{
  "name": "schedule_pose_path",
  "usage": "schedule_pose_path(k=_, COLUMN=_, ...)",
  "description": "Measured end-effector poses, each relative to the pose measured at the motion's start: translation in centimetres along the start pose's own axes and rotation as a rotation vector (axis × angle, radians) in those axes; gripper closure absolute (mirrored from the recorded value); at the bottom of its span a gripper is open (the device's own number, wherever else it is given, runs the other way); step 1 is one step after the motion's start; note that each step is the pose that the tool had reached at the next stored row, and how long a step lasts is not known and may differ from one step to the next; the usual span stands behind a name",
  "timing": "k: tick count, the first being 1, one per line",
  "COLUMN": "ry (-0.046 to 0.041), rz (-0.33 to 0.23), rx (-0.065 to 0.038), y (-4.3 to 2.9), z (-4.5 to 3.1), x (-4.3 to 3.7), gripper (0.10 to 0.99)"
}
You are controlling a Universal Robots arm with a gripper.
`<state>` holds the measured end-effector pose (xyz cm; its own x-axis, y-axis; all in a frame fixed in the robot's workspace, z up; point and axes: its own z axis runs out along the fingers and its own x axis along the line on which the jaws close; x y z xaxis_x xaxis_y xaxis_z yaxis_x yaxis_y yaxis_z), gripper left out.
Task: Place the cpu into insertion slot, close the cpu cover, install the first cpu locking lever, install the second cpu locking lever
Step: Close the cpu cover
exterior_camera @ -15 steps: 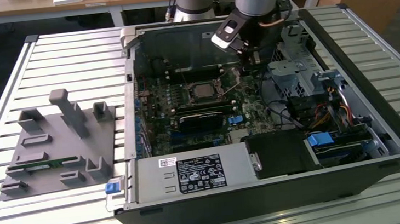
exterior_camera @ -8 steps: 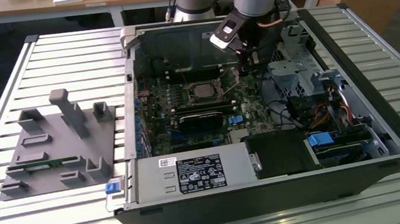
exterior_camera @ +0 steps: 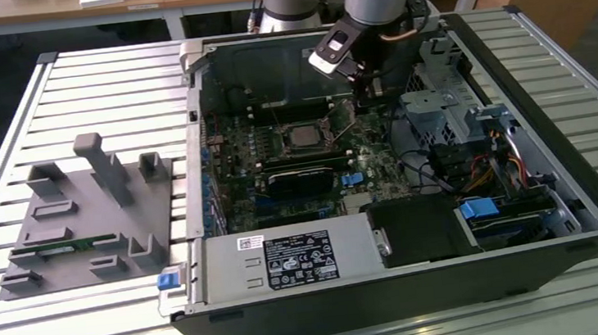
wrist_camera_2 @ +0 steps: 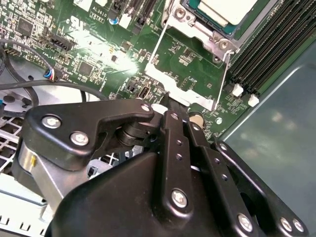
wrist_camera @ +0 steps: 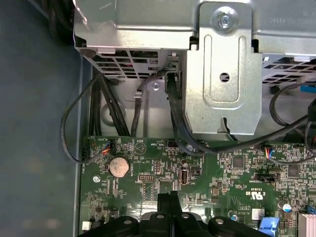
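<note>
The cpu (wrist_camera_2: 223, 10) is seated; the cpu cover (wrist_camera_2: 182, 89) stands open (levers pending); the gripper (wrist_camera_2: 169, 101) is closed at its edge.

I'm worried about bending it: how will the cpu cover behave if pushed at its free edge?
The cpu cover looks like thin sheet metal framing a square opening, so it is probably light and slightly springy. It appears raised, joined at the end nearest the cpu, so a push likely swings it rather than slides it.
</note>
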<state>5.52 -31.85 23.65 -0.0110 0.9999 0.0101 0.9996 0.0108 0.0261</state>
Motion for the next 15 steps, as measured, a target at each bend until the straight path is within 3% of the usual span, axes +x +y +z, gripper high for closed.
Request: schedule_pose_path(k=15, ry=-0.0001, rz=0.0, rx=0.0, y=-0.54, z=-0.01, x=0.01, gripper=0.98)
